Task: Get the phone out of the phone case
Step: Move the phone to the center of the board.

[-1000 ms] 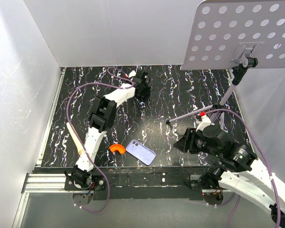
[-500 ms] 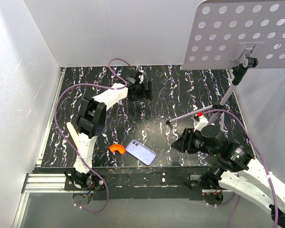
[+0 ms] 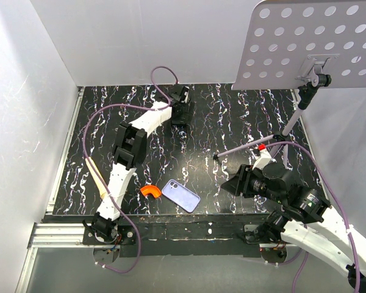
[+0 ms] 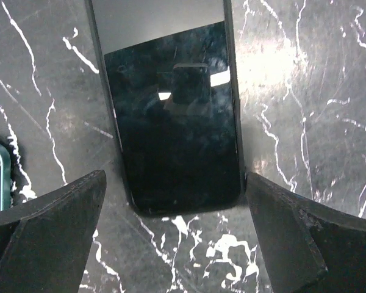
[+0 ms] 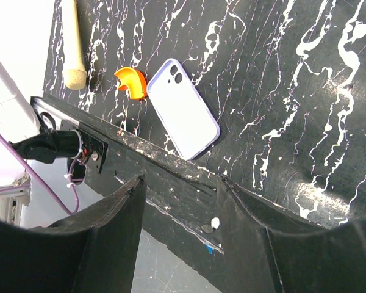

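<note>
1. At the near right, the right gripper (image 3: 233, 183) (image 5: 180, 183) hangs above the near edge of the black white-veined table top (image 3: 232, 116) (image 5: 280, 73). Its fingers are spread apart with nothing between them.
2. Left of it, close to the near edge and about midway across, a lilac phone case (image 3: 180, 195) (image 5: 184, 110) lies flat. Its back is up, with the camera opening at its far left corner. I cannot tell whether anything is inside it. No gripper touches it.
3. Just left of the case sits a small orange curved plastic piece (image 3: 150, 191) (image 5: 131, 82).
4. Further left, a pale wooden stick (image 3: 96, 176) (image 5: 73, 43) lies on the table beside the left arm.
5. At the far side, near the back wall and well apart from the case, the left gripper (image 3: 182, 111) (image 4: 177, 213) points down over a black glossy phone (image 4: 174, 122). The phone lies flat with its screen up. The fingers (image 4: 49, 226) are spread wide on either side of the phone's end, with a clear gap only on the left in the wrist view; the right finger is right at the phone's edge.
6. At the far right, a perforated grey metal music stand (image 3: 311, 43) rises above the table.
</note>
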Action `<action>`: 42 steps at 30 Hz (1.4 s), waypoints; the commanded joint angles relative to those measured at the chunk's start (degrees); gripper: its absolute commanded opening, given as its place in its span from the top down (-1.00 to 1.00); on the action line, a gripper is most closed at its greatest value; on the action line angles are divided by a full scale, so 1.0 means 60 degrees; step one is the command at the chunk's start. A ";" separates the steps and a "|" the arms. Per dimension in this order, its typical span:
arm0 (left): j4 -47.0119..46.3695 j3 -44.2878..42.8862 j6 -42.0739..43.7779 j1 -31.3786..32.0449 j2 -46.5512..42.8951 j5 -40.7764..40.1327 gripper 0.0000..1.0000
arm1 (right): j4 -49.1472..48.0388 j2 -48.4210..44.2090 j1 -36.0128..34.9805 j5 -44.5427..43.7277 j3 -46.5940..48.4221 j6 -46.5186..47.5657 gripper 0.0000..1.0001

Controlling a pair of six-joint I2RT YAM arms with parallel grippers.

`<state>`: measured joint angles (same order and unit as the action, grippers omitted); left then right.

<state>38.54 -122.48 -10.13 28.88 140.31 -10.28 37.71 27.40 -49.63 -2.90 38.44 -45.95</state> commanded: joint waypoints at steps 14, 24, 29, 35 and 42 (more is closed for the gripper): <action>0.0416 -0.1881 -0.1301 -0.0258 0.1325 -0.0658 -0.96 | 0.0115 -0.0084 -0.0049 -0.0249 0.0259 -0.0046 -0.11; -0.0009 -0.3185 0.0209 -0.0390 0.2293 -0.0719 -0.74 | 0.0101 -0.0260 -0.0049 -0.0469 0.0128 -0.0192 -0.11; -0.0009 -0.3157 0.0384 -0.0551 0.2265 -0.0016 0.02 | 0.0028 -0.0245 -0.0049 -0.0469 0.0083 -0.0222 -0.09; 0.0287 -0.0440 0.0459 -0.0508 0.0204 0.1712 0.55 | -0.0030 0.0033 -0.0049 -0.0411 0.0186 -0.0090 -0.09; 0.0167 0.4134 0.0458 -0.0244 -0.2831 0.2898 0.68 | -0.0704 0.0165 -0.0049 -0.0221 -0.0005 0.0086 -0.09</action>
<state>33.87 -107.39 -7.46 26.22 132.05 -0.08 38.09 27.86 -49.63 -4.36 38.44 -46.37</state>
